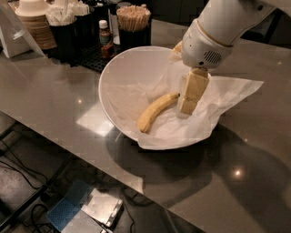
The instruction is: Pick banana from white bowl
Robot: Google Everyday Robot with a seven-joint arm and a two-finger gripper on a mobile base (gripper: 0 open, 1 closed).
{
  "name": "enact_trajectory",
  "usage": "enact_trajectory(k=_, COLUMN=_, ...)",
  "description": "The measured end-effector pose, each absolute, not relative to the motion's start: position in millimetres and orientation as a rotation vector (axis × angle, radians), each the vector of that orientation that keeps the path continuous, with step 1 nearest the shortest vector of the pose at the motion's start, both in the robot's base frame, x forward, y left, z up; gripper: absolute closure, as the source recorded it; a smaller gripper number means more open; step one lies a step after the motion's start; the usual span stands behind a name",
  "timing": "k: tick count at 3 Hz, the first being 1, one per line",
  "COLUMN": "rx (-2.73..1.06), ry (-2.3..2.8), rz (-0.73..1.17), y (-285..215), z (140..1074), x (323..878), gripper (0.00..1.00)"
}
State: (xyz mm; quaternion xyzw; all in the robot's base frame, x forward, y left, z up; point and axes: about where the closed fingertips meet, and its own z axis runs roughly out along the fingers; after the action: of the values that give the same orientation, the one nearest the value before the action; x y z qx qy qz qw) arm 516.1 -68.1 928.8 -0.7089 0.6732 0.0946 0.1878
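Checking in from the remote station. The gripper [188,105] is over the white bowl [122,77], toward its right side as I see it, hanging at a tilt under the fat white wrist housing. The pale yellow tip is still above the crumpled paper liner [229,91], near the banana [154,111] at its stem end. Honestly I can't tell if the jaws are released or clenched; from here they read as one block. The banana lies flat on the paper near the middle of the bowl, far end pointing at the near-left rim. The bowl sits tilted on the grey bench [50,95], with paper spilling over the right rim. At the back are wooden stir sticks [133,13], a small bottle [105,38] and stacked cups [34,20].
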Motion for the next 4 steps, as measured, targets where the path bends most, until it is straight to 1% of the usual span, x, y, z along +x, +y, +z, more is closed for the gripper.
enact_trajectory(k=1, rx=-1.995, ry=1.894, rz=0.266, y=-68, z=929, x=516, gripper=0.00)
enact_trajectory(k=3, rx=-1.993, ry=1.897, rz=0.268, y=-67, z=927, x=517, gripper=0.38)
enact_trajectory(k=4, rx=-2.010, ry=1.912, rz=0.287, y=-59, z=912, x=523, gripper=0.37)
